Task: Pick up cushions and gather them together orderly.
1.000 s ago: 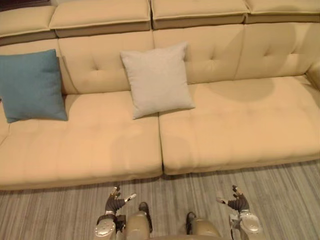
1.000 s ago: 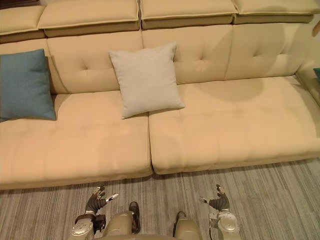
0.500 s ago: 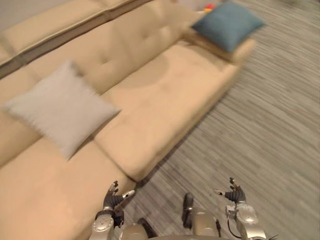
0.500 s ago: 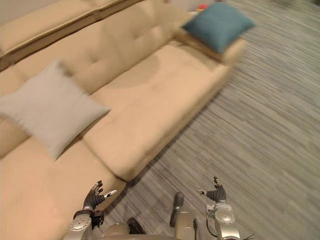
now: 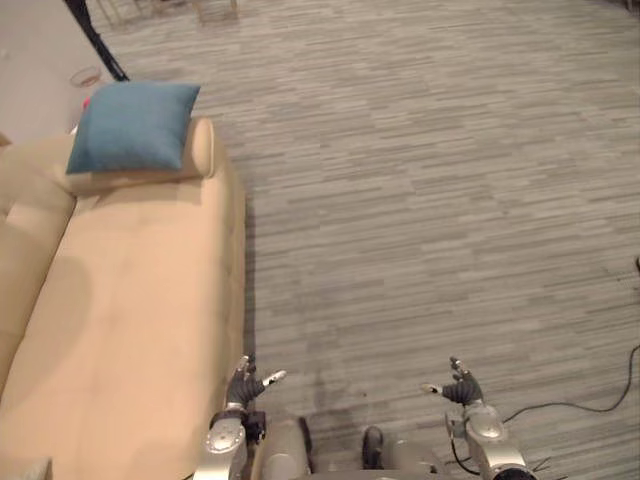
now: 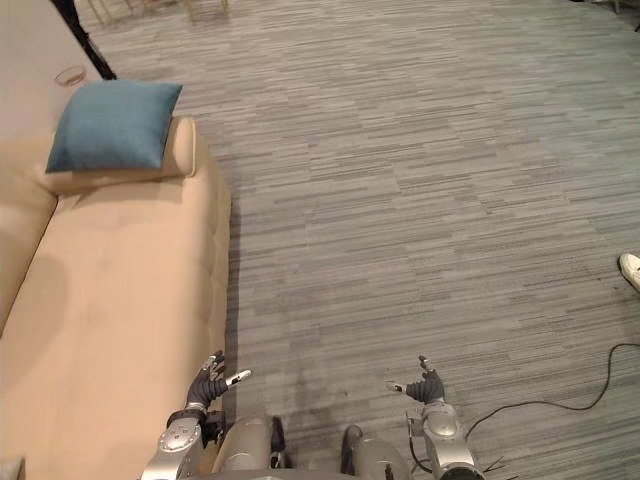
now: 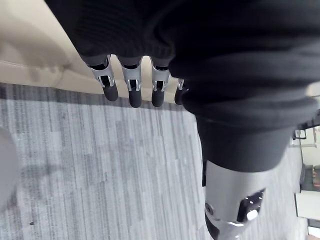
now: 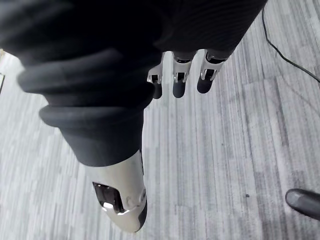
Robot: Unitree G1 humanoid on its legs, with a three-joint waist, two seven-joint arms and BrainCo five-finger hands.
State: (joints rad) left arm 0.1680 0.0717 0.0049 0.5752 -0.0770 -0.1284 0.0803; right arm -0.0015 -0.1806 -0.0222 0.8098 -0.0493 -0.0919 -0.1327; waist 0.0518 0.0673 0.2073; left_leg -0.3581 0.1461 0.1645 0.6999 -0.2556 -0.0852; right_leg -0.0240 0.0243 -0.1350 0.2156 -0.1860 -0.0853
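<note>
A blue cushion [image 5: 135, 125] lies on the armrest at the far end of the beige sofa [image 5: 120, 320], which runs along my left side. A pale corner [image 6: 8, 468], perhaps the grey cushion, peeks in at the lower left edge. My left hand [image 5: 245, 382] hangs low beside the sofa's front edge, open and holding nothing; its straight fingers [image 7: 131, 90] point past the sofa base to the floor. My right hand [image 5: 458, 388] hangs low over the carpet, open and holding nothing, with its fingers [image 8: 179, 80] straight.
Grey striped carpet [image 5: 420, 180] spreads to the right of the sofa. A person's light shoe [image 6: 630, 270] shows at the right edge. A black pole [image 5: 95, 40] and a small round dish [image 5: 85, 76] stand beyond the armrest.
The camera has swung far to the right: the sofa now lies along the left and the grey cushion has slid off to the lower left. Both hands stay low and open.
</note>
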